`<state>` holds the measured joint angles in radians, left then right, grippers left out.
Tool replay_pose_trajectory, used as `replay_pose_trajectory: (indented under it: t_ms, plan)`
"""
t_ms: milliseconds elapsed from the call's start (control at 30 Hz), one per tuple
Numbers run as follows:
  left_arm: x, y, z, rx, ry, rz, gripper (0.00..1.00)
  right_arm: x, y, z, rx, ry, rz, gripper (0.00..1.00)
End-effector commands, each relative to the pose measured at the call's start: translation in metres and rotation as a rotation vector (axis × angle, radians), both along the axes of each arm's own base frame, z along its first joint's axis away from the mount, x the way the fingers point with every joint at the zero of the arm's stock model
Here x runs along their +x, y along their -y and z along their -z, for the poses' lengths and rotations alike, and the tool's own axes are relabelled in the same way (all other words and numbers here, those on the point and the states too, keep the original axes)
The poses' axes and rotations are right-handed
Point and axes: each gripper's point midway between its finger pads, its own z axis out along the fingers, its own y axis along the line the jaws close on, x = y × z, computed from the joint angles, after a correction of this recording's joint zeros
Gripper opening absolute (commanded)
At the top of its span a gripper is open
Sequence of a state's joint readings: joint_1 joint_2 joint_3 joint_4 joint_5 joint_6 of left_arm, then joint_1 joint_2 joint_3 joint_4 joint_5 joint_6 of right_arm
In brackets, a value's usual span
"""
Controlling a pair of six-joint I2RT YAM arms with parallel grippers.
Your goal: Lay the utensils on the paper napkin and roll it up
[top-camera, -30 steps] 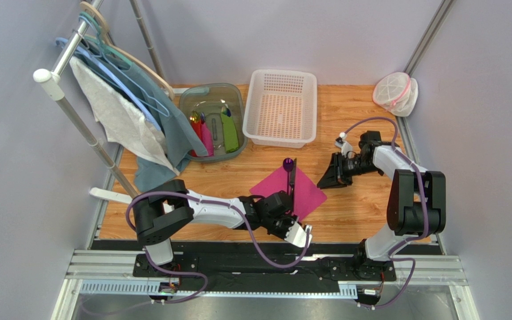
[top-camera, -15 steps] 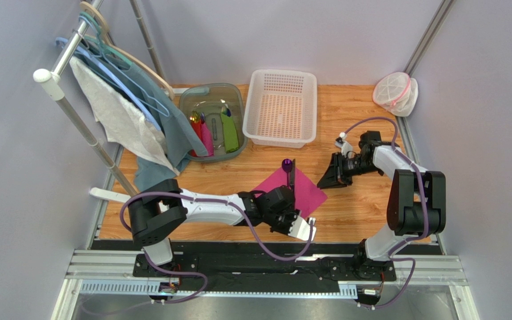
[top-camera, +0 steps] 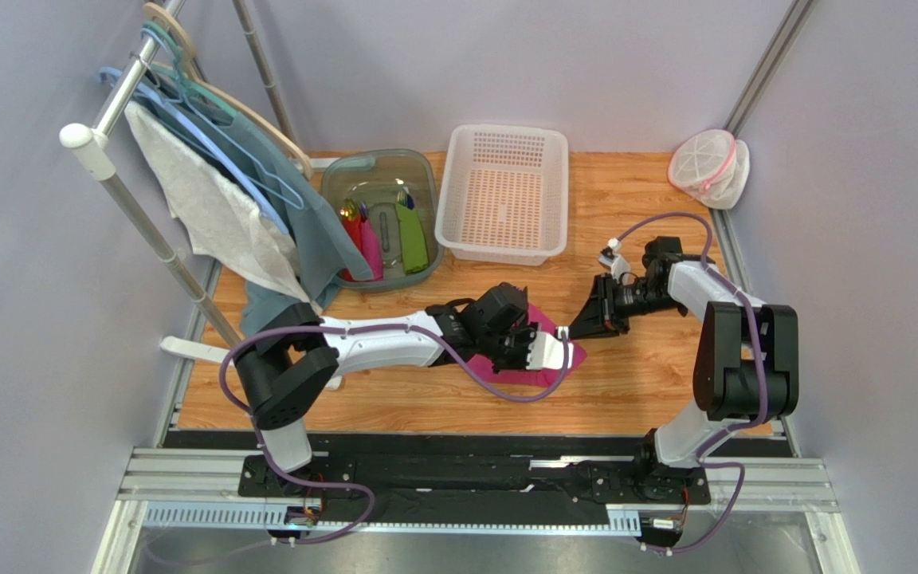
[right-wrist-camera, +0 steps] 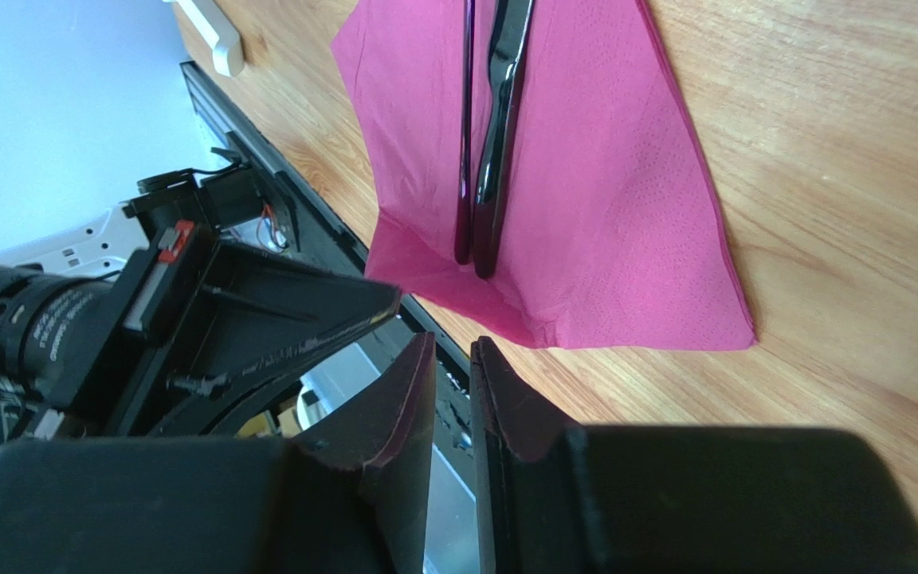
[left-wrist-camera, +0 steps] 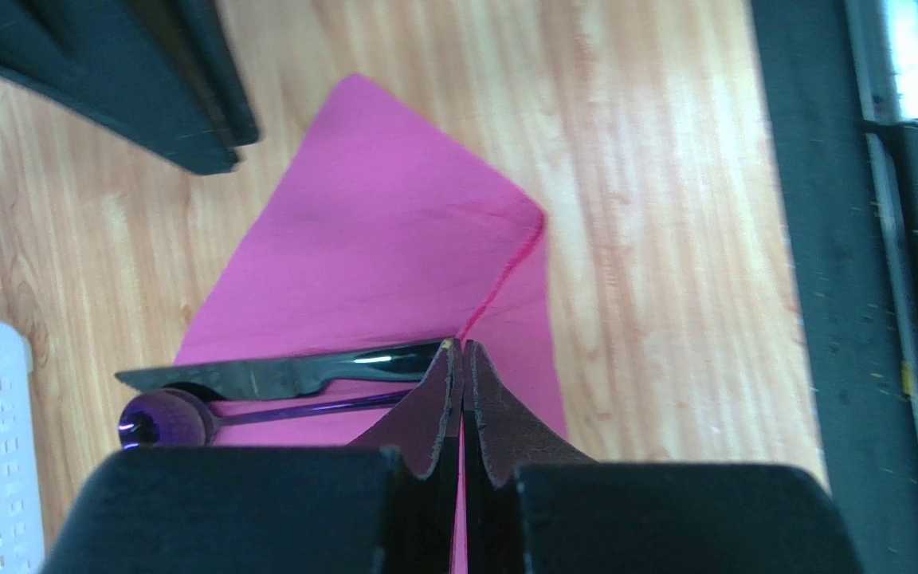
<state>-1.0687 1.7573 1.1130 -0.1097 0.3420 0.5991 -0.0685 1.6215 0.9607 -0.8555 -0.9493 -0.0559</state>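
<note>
The magenta paper napkin lies on the wooden table with its near part lifted and folded over. The black knife and the purple spoon lie side by side on it. My left gripper is shut on the napkin's edge, just above the knife's handle end. In the top view the left gripper and its arm cover most of the napkin and hide the utensils. My right gripper hovers just right of the napkin, slightly open and empty. The right wrist view shows the right gripper, the knife and the spoon.
A white basket stands at the back centre. Left of it is a grey tub with green and pink items. A rack with hangers and cloths fills the left side. A clear bag sits at the back right.
My left arm has swung from the napkin's near corner up and to the right, carrying the napkin's edge over the utensils. The right arm has not moved.
</note>
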Motion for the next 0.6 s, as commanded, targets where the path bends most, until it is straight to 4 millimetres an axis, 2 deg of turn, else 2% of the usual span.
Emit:
replay_pose_trajectory:
  t_ms: [0, 67, 400, 567]
  plan:
    - [0.014, 0.012, -0.006, -0.032, -0.012, -0.026, 0.00, -0.012, -0.012, 0.001, 0.072, -0.066, -0.021, 0.20]
    - [0.017, 0.012, 0.001, -0.021, -0.012, -0.030, 0.00, -0.016, -0.016, 0.003, 0.075, -0.081, -0.040, 0.20]
    - [0.035, 0.016, 0.007, -0.021, 0.009, -0.086, 0.00, -0.034, -0.040, 0.022, 0.050, -0.177, -0.143, 0.19]
    - [0.044, 0.012, 0.008, -0.016, 0.010, -0.133, 0.06, -0.040, -0.044, 0.026, 0.038, -0.186, -0.169, 0.19]
